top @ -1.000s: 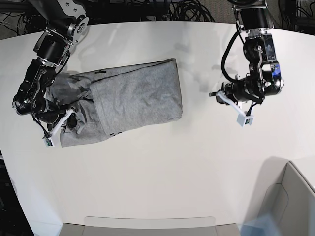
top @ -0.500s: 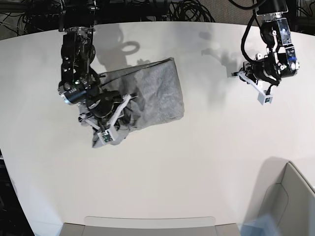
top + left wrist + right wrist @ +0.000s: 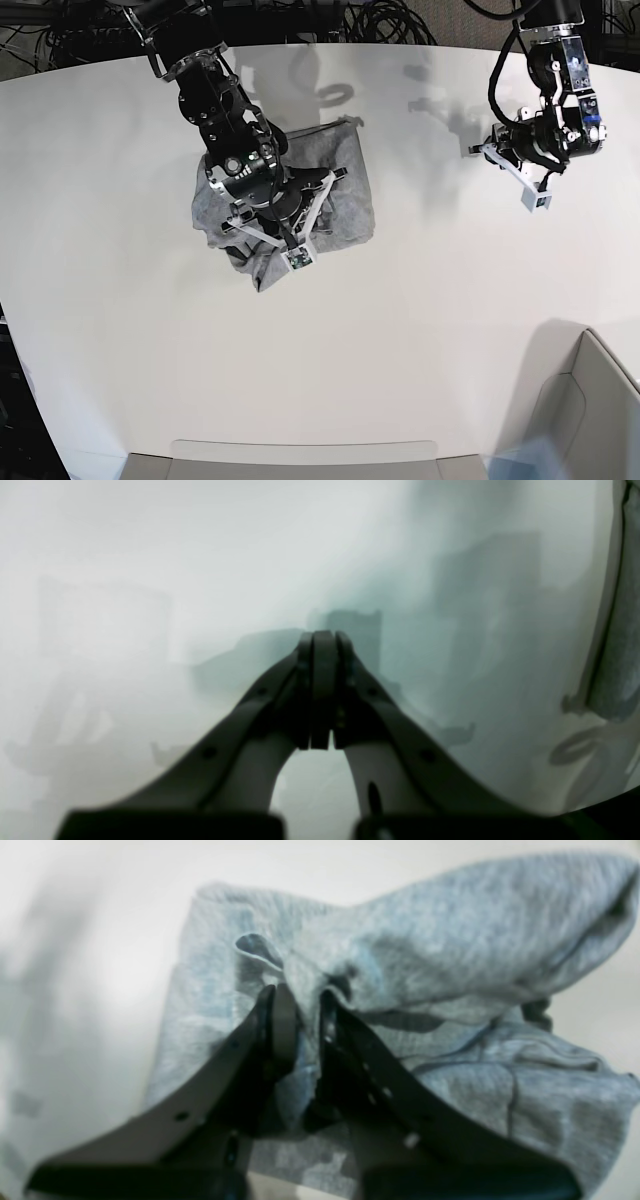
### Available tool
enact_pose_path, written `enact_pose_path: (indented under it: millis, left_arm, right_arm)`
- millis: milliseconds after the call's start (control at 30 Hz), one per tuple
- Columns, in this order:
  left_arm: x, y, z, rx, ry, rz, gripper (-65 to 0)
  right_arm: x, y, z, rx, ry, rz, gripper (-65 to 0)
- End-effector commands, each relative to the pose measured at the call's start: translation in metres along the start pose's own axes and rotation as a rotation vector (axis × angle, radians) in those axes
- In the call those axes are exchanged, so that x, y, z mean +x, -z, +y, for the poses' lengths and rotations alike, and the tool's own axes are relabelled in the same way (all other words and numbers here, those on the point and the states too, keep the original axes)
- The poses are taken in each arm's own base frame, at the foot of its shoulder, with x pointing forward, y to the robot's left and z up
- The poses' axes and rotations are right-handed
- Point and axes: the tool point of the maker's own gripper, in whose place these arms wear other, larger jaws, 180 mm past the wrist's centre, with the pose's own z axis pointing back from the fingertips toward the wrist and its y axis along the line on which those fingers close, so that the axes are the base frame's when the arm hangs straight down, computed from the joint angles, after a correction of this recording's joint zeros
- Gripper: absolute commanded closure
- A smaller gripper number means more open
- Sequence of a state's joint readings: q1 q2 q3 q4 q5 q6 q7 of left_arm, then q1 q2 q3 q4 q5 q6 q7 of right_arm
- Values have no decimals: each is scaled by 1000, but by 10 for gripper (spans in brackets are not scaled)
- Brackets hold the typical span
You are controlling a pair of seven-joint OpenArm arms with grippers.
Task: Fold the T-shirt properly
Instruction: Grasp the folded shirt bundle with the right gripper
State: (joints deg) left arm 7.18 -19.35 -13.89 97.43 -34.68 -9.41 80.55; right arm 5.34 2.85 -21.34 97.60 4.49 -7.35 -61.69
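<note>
white and curved along its far edge, the bench (image 3: 400, 330) carries only the t-shirt (image 3: 350, 190), which lies left of centre in the base view as a bunched grey bundle, with dark cables (image 3: 370, 20) trailing behind the far rim. the right gripper (image 3: 300, 1010) sits over the middle of that bundle; its wrist view shows the fingers (image 3: 280, 1015) pinching a gathered fold of heather-grey cloth between them, the rest of the garment draping away in soft ridges. the left gripper (image 3: 322, 690) hangs well apart from the shirt, over bare bench at the right of the base view, its fingers pressed together on nothing.

the step in hand looks like carrying one end of the shirt across onto the other. to do it well, the pinched fold should travel low and level so the layer lays over flat rather than heaping, and it should be let go only once the carried edge lines up with the edge beneath. the idle arm could usefully pin the far side, since a single grip tends to drag the whole bundle.

as it lies, the shirt's long axis runs roughly from the far right to the near left of the base view, one crumpled corner pointing toward the near left. no lettering shows in these views.
</note>
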Motion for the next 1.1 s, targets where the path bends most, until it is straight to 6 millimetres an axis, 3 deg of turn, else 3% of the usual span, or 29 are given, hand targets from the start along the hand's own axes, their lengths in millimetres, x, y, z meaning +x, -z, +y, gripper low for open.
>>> enact_pose_path:
  millis: [0,200,433,567,633,733,800,900,1067]
  left_arm:
    - [10,-6,0,2,15,-34,0]
    - [8,-3,-6,-14,6,-32,0]
    - [7,-2,-7,-18,6,-31,0]
    - [7,-2,-7,-18,5,-29,0]
    - [7,-2,-7,-18,5,-29,0]
    - [8,-2,-7,-18,5,-31,0]
    - [8,-2,-7,-18,5,-31,0]
    - [8,-2,-7,-18,5,-31,0]
    - [8,-2,-7,-18,5,-31,0]
  right_arm:
    - [20,-3,4,8,-8,-55,0]
    - [28,0,32,57,-88,-102,0]
    - [16,20,40,67,-83,-25,-1]
    - [15,20,62,112,-122,-28,-155]
    - [12,16,82,149,-185,-34,-222]
    - [13,4,120,238,-339,-67,-272]
    - [12,-1,133,270,-394,-81,-273]
    - [28,-10,129,265,-365,-132,-253]
    - [64,-43,97,213,-262,-268,-177]
